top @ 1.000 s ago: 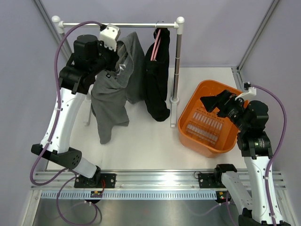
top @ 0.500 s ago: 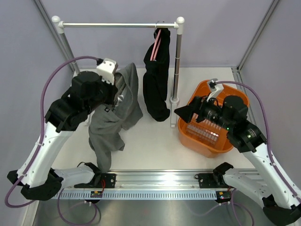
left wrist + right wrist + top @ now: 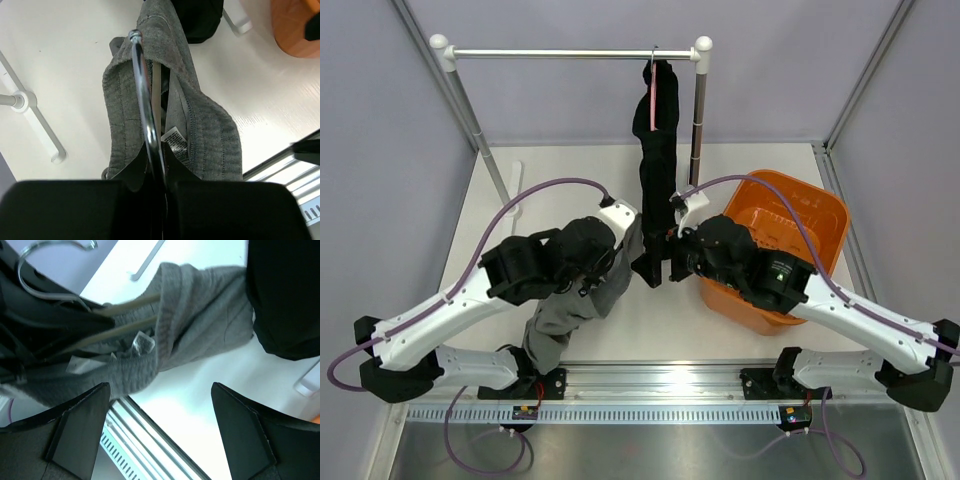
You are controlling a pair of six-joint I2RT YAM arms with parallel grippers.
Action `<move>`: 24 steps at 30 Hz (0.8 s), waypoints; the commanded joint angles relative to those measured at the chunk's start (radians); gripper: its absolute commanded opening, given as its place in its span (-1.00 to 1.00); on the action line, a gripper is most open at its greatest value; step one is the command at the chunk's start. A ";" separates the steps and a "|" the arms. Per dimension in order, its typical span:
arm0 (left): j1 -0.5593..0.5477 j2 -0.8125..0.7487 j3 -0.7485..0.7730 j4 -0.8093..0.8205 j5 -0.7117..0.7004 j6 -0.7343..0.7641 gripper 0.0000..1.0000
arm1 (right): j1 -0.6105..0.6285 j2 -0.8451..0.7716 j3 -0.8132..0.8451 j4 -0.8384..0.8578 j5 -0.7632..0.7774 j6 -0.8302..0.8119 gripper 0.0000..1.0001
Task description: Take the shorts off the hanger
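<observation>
Grey shorts (image 3: pixel 565 310) hang from a metal hanger (image 3: pixel 146 107) that my left gripper (image 3: pixel 161 165) is shut on, low over the table's front middle. In the left wrist view the shorts' waistband (image 3: pixel 172 102) wraps the hanger wire. My right gripper (image 3: pixel 160 405) is open and empty, close to the right of the grey shorts (image 3: pixel 200 335), with the hanger's hook (image 3: pixel 47 250) in its view. In the top view the right gripper (image 3: pixel 672 255) sits beside a black garment (image 3: pixel 655 190).
A black garment on a pink hanger hangs from the rack rail (image 3: pixel 570 52). The rack's right post (image 3: pixel 698 130) stands to the right of it. An orange basket (image 3: pixel 800 215) sits at the right. The rack's foot (image 3: pixel 30 107) lies on the white table.
My left arm has carried the hanger with the grey shorts off the rail, down and toward the front. My right arm swung left from the basket to the shorts.
</observation>
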 commanded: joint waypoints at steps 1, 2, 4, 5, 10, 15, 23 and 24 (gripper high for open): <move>-0.029 -0.076 0.004 0.059 -0.059 -0.039 -1.00 | 0.055 0.058 0.085 0.036 0.169 -0.017 0.81; -0.034 -0.077 0.004 0.056 -0.057 -0.040 -1.00 | 0.075 0.073 0.101 0.038 0.184 -0.017 0.81; -0.048 -0.082 0.004 0.047 -0.057 -0.049 -1.00 | 0.091 0.119 0.117 0.045 0.192 -0.017 0.81; -0.052 -0.085 0.003 0.044 -0.057 -0.053 -1.00 | 0.104 0.136 0.134 0.047 0.206 -0.017 0.81; -0.072 -0.105 -0.017 0.033 -0.065 -0.069 -1.00 | 0.125 0.245 0.192 0.022 0.289 -0.014 0.75; -0.081 -0.149 -0.022 0.026 -0.053 -0.074 -1.00 | 0.123 0.294 0.221 0.035 0.345 -0.015 0.45; -0.086 -0.217 -0.031 0.013 0.015 -0.062 -1.00 | 0.123 0.333 0.290 0.018 0.490 -0.044 -0.85; -0.085 -0.221 -0.034 0.009 0.019 -0.062 -1.00 | 0.123 0.331 0.295 0.018 0.500 -0.046 -0.94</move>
